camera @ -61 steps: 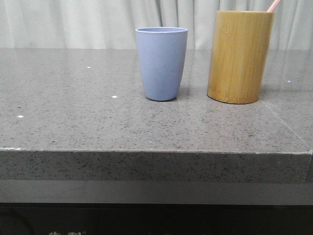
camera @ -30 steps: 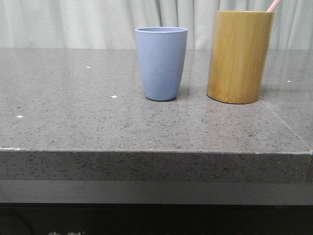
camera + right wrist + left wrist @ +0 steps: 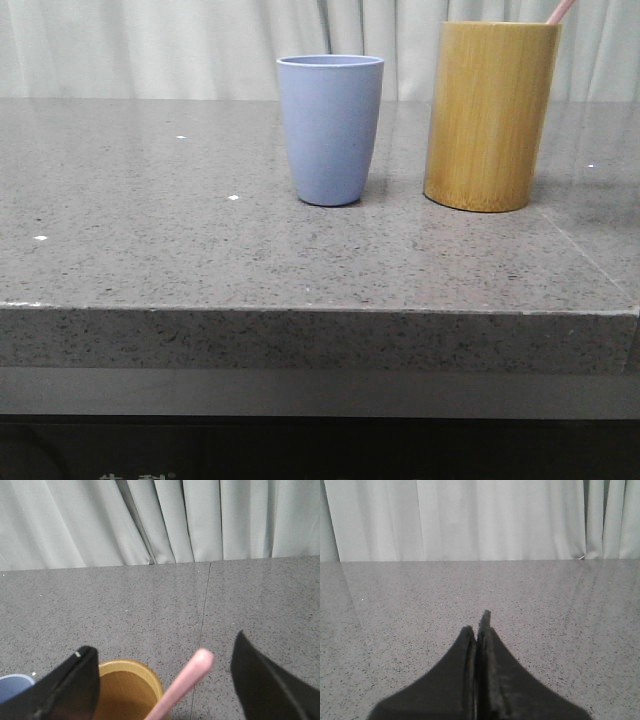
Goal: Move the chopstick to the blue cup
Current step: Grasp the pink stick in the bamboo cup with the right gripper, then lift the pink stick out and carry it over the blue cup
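The blue cup (image 3: 330, 128) stands upright on the grey stone table (image 3: 150, 250); a sliver of its rim shows in the right wrist view (image 3: 12, 686). To its right stands the tan bamboo holder (image 3: 490, 115), also seen from above in the right wrist view (image 3: 131, 689). A pale pink chopstick (image 3: 560, 11) leans out of the holder's top right; its rounded end (image 3: 187, 677) lies between the wide-open fingers of my right gripper (image 3: 162, 650), touching neither. My left gripper (image 3: 479, 622) is shut and empty over bare table. Neither gripper shows in the front view.
Pale curtains (image 3: 150, 45) hang behind the table. The table's front edge (image 3: 300, 310) runs across the front view. A seam in the stone (image 3: 205, 605) runs away from the holder.
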Controlling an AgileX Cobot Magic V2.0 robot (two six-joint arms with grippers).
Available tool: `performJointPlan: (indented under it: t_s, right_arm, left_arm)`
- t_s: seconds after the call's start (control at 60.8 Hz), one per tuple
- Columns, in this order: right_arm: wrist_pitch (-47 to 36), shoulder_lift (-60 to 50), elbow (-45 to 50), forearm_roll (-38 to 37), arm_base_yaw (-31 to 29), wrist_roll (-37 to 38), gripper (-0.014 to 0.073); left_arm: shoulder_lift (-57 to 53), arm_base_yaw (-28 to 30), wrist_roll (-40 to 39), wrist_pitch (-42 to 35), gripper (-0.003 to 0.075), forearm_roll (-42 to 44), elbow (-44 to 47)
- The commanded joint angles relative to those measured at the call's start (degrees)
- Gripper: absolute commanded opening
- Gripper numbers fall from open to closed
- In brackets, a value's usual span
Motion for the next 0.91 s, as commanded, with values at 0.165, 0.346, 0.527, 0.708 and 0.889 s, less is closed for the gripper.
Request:
performJointPlan:
  t_s: [0.165, 0.346, 0.527, 0.708, 0.889]
  right_arm:
    - [-5.5, 0.05, -3.22, 0.02, 0.08, -0.34, 0.0132]
    - [-7.09, 0.05, -3.22, 0.02, 0.08, -0.34, -0.0024]
    - [-12.41, 0.05, -3.29, 0.02, 0.08, -0.34, -0.0029]
    - [-13.43, 0.05, -4.23, 0.02, 0.08, 0.02, -0.0029]
    - [-12.3, 0.05, -8.35, -0.05, 1.64, 3.26, -0.0029]
  left_arm:
    - [0.63, 0.03, -0.53, -4.87, -0.0019, -0.45, -1.3]
    - [0.63, 0.03, -0.53, -4.87, -0.0019, -0.45, -1.3]
    - [0.63, 0.03, -0.53, -4.87, -0.0019, -0.45, -1.3]
    - [0.63, 0.03, -0.53, -4.87, -0.0019, -0.45, -1.3]
    - [0.63, 0.03, -0.53, -4.87, -0.0019, -0.45, -1.3]
